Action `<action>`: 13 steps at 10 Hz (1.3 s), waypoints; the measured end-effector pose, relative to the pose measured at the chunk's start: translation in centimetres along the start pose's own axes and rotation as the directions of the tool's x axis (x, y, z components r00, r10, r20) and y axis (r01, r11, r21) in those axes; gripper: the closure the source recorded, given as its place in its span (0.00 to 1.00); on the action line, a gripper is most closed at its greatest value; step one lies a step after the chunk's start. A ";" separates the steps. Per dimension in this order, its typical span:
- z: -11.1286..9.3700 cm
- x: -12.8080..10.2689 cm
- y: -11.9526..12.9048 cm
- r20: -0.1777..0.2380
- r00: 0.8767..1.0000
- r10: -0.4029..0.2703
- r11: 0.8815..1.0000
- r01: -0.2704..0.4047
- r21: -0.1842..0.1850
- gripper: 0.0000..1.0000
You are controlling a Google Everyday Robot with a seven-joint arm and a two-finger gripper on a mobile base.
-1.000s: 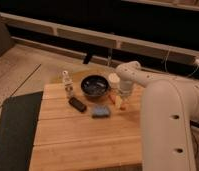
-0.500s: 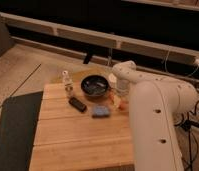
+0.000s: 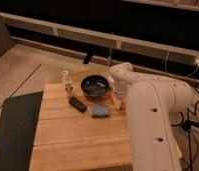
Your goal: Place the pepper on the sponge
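The thin red-orange pepper lay on the wooden counter, just right of the small blue-grey rectangular sponge and not on it. The gripper of the big white robot arm was low over the pepper, at the right side of the dark round bowl; whether it was open or closed on the pepper, I could not tell. The sponge was in front of the bowl. To the left of the sponge lay a small black rectangular block, and behind this block stood a small clear bottle. A dark mat covered the floor on the left of the counter.
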 end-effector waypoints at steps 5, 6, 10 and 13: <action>-2.7 1.3 -0.4 -0.010 0.998 0.064 0.997 -0.064 0.050 1.00; -3.6 2.0 -0.1 -0.017 0.996 0.087 0.995 -0.086 0.058 1.00; -7.1 3.8 4.1 -0.017 0.991 0.132 0.988 -0.131 0.077 1.00; -7.7 2.1 7.9 0.009 0.999 0.037 0.994 -0.038 0.105 1.00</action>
